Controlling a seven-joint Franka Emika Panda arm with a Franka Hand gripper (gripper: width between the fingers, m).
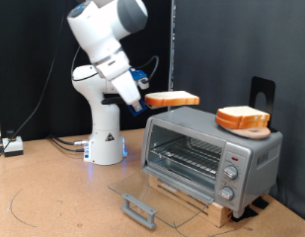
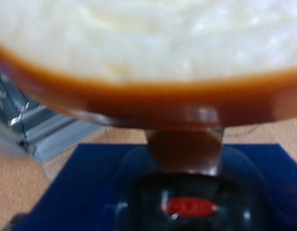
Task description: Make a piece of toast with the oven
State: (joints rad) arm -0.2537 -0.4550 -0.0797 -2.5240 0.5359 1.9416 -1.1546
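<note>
The end effector (image 1: 142,101) hangs in the air at the end of the white arm, above and to the exterior view's left of the oven, and it is clamped on one edge of the squarish piece of toast with an orange-brown crust and pale cream face (image 1: 173,99). The slice sticks out flat from the fingers towards the exterior view's right, its far edge reaching over the oven's top left corner without touching it. In the wrist view the same slice (image 2: 148,48) fills the upper part of the frame, crust edge nearest the camera, with a brown finger (image 2: 185,149) pressed against it.

Below the slice stands the boxy silver countertop toaster oven (image 1: 187,128), its glass door (image 1: 157,188) folded down flat in front, so the wire rack (image 1: 187,153) inside is exposed. Round knobs (image 1: 230,178) run down its right panel. The oven rests on a low wooden board (image 1: 226,209) on the brown table (image 1: 53,197).

On the oven's roof, towards the exterior view's right, sit two more orange-crusted slices of bread, stacked on a small wooden stand (image 1: 243,119), well apart from the held slice.
</note>
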